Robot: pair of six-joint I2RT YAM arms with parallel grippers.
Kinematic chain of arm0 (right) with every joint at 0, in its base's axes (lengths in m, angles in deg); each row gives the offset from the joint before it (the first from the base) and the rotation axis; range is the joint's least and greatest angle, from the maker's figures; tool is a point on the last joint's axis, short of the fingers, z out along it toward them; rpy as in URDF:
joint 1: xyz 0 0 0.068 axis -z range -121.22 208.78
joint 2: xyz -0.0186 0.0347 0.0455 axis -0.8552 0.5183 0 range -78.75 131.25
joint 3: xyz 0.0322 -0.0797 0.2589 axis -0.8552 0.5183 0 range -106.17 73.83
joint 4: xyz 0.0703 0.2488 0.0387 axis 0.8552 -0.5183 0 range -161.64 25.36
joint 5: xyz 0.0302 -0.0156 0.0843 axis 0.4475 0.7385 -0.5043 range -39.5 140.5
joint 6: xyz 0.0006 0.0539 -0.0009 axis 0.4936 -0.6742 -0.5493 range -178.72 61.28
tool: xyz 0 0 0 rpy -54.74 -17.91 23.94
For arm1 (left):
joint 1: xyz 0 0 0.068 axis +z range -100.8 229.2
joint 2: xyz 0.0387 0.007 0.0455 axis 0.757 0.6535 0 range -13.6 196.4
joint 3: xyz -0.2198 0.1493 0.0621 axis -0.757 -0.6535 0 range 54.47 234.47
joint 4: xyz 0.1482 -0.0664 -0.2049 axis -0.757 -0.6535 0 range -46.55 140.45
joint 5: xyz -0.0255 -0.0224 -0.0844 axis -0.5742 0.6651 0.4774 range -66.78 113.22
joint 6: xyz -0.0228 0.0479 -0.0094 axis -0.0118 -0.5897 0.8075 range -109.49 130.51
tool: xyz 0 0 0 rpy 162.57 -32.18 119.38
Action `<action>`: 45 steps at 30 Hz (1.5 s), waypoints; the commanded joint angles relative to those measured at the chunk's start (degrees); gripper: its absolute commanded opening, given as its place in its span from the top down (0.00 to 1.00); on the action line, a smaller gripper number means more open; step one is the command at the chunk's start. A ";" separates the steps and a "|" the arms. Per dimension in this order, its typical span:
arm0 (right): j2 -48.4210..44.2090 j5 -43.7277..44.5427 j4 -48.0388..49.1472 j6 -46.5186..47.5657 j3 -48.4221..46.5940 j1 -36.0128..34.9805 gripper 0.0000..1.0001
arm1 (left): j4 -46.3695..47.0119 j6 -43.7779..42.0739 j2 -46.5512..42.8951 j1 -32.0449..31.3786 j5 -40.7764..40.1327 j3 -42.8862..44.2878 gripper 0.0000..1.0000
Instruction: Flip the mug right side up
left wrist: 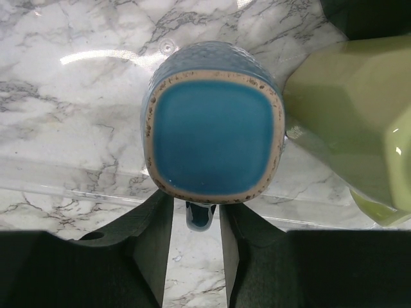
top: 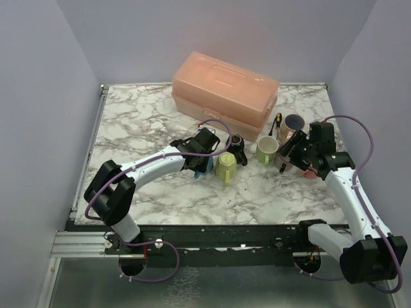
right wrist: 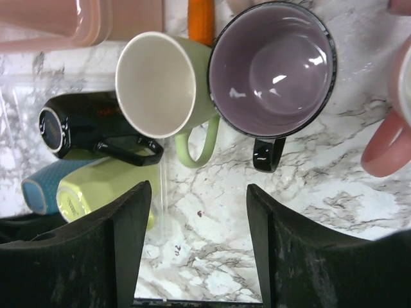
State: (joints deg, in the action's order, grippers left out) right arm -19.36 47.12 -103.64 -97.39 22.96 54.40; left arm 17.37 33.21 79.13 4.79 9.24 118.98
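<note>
A blue mug (left wrist: 215,138) stands upside down on the marble, its square glazed base facing the left wrist camera. Its handle (left wrist: 200,215) sits between my left gripper's (left wrist: 196,221) fingers, with a small gap on each side; the jaws are closing. In the top view the left gripper (top: 204,164) covers most of this mug. The blue mug also shows at the left edge of the right wrist view (right wrist: 43,187). My right gripper (right wrist: 199,212) is open and empty above bare marble, near the mugs at the right (top: 290,157).
A yellow-green mug (top: 225,167) stands upside down against the blue one. A black mug (top: 236,149) stands upside down. A light green mug (right wrist: 160,83), a purple-lined mug (right wrist: 273,64) and a pink mug (right wrist: 392,128) stand upright. A peach toolbox (top: 225,95) is behind.
</note>
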 commanded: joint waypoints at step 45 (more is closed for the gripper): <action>-24.80 -43.64 65.49 -28.51 13.20 -0.26 0.26 | 36.27 10.70 -24.35 -0.30 21.02 9.61 1.00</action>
State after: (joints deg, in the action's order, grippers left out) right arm -43.33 5.77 -53.87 -116.37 35.76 54.38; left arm 35.35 33.12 54.48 4.86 16.17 125.80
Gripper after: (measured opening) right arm 0.732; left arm 0.168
